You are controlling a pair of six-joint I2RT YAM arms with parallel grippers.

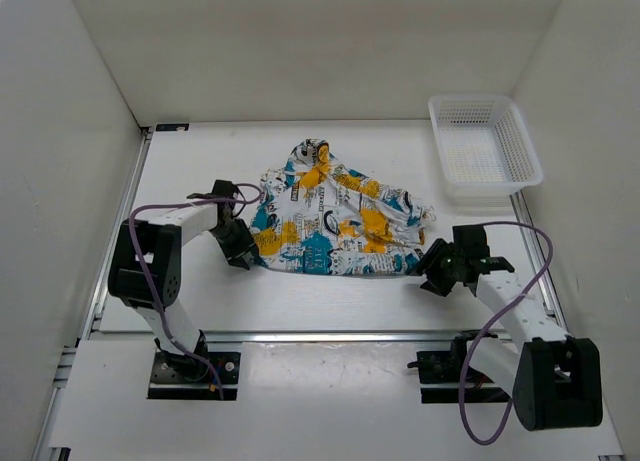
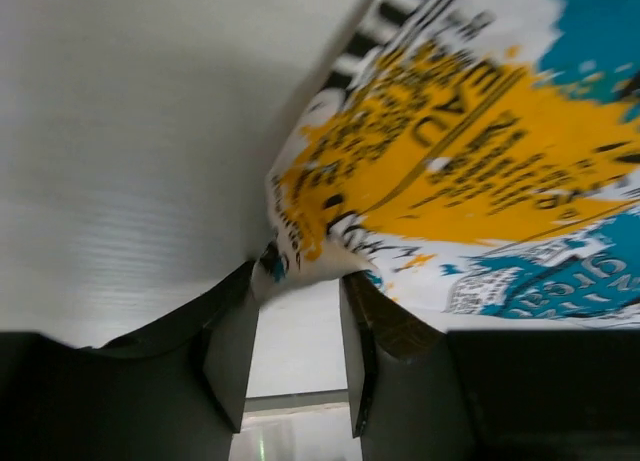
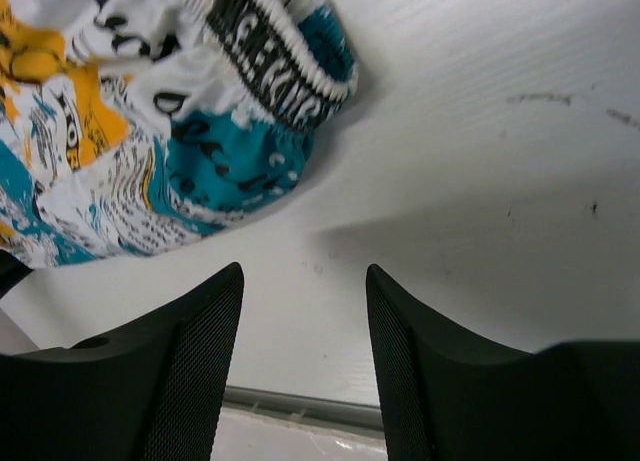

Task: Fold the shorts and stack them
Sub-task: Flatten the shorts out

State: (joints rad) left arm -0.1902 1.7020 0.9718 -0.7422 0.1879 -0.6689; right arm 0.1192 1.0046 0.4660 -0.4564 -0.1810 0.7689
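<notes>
Your shorts (image 1: 335,216) lie crumpled mid-table (image 1: 200,171), unfolded. Your left gripper (image 2: 298,281) is partly open with a fabric corner at its mouth and nothing pinched, likely lined up to grab it. Your right gripper (image 3: 303,276) gapes empty just beside the opposite edge, probably for a matching hold.

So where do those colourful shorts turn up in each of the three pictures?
Top external: the shorts lie in the middle of the table.
Left wrist: upper right, one corner reaching the left tool.
Right wrist: upper left, beyond the open right tool.
Shared landmark: the white table under the shorts, seen in all three.
</notes>
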